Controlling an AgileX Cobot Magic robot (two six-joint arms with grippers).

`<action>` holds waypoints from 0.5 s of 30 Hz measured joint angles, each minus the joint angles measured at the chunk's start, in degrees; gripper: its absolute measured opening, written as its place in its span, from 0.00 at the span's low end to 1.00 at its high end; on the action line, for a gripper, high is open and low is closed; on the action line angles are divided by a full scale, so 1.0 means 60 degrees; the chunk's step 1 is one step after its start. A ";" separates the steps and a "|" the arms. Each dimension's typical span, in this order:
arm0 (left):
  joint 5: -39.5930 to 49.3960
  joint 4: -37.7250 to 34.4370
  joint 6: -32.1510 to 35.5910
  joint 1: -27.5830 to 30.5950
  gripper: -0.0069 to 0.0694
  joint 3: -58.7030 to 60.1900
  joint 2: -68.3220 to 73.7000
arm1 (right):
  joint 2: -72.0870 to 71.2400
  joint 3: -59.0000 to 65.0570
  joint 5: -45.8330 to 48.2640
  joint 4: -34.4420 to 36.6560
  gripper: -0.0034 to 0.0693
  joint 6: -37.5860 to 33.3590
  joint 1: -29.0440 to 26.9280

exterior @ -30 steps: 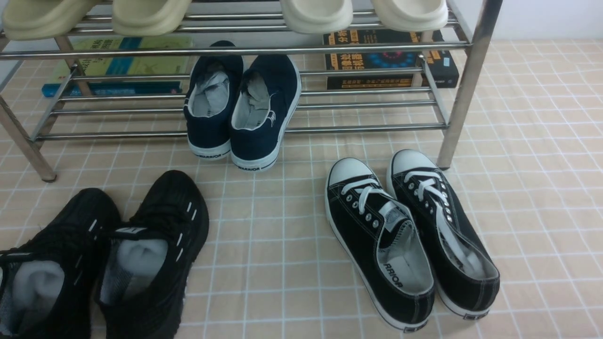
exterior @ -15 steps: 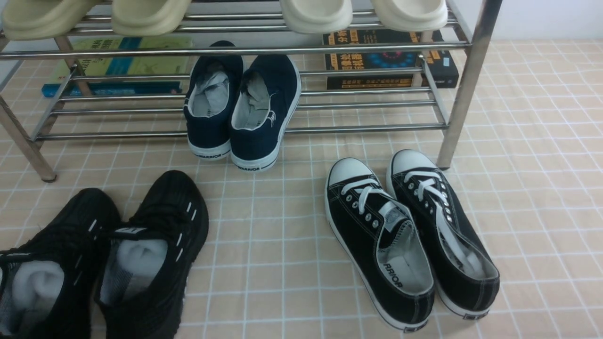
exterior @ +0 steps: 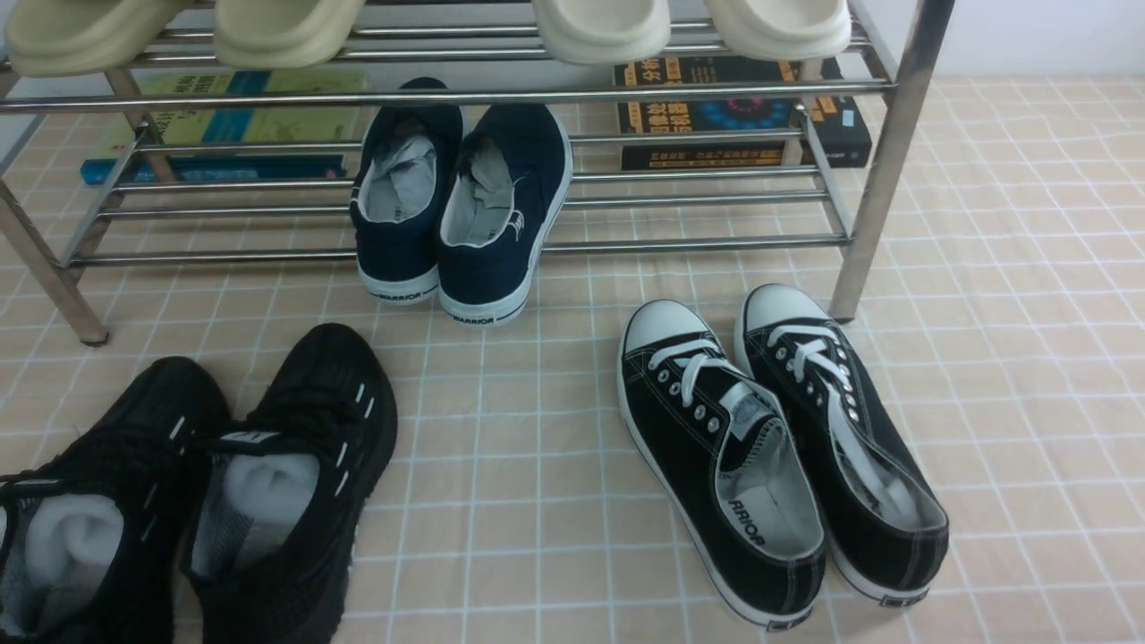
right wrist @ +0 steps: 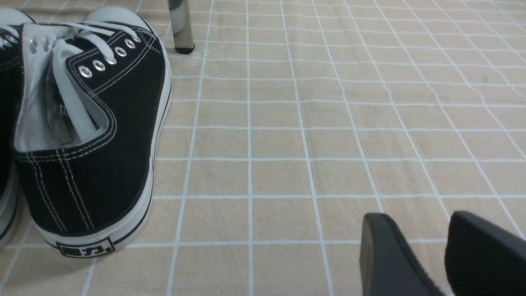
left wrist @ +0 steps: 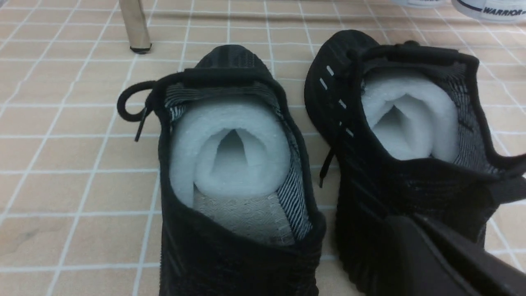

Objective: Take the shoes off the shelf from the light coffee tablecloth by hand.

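Broadly, beige gridded tablecloth (exterior: 1029, 313) underlies all. Shiny tubular shelf (exterior: 881, 161) stands at the far side. Black knit shoes (exterior: 224, 483), white-stuffed with dash marks, sit on cloth front-left, off the shelf. Left fingers (left wrist: 448, 259): gap unclear, seemingly nearly closed. Right fingers (right wrist: 415, 255) slightly parted, empty.

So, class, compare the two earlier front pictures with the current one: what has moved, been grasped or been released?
Nothing has visibly changed. The black mesh sneakers lie on the checked tablecloth as before, the navy slip-ons sit on the shelf, and the canvas lace-ups have not shifted. No gripper shows in the front view.
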 joint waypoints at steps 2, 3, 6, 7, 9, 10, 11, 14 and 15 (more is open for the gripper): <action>0.0000 0.0007 0.0000 0.0000 0.13 0.0000 0.0000 | 0.0000 0.0000 0.0000 0.0000 0.38 0.0000 0.0000; 0.0000 0.0007 0.0000 0.0000 0.14 0.0000 0.0000 | 0.0000 0.0000 0.0000 0.0000 0.38 0.0000 0.0000; 0.0000 0.0007 0.0000 0.0000 0.14 0.0000 0.0000 | 0.0000 0.0000 0.0000 0.0000 0.38 0.0000 0.0000; 0.0000 0.0007 0.0000 0.0000 0.14 0.0000 0.0000 | 0.0000 0.0000 0.0000 -0.0053 0.38 0.0000 0.0000; 0.0000 0.0007 0.0000 0.0000 0.14 0.0000 0.0000 | 0.0000 0.0000 0.0000 0.0000 0.38 0.0000 0.0000; 0.0000 0.0007 0.0000 0.0000 0.14 0.0000 0.0000 | 0.0000 0.0000 0.0000 0.0000 0.38 0.0000 0.0000; 0.0000 0.0007 0.0000 0.0000 0.14 0.0000 0.0000 | 0.0000 0.0000 0.0000 0.0000 0.38 0.0000 0.0000; 0.0002 0.0019 0.0000 0.0000 0.15 0.0000 0.0000 | 0.0000 0.0000 0.0000 0.0000 0.38 0.0000 0.0000; 0.0002 0.0029 0.0000 0.0000 0.15 0.0000 0.0000 | 0.0000 0.0000 0.0000 0.0000 0.38 0.0000 0.0000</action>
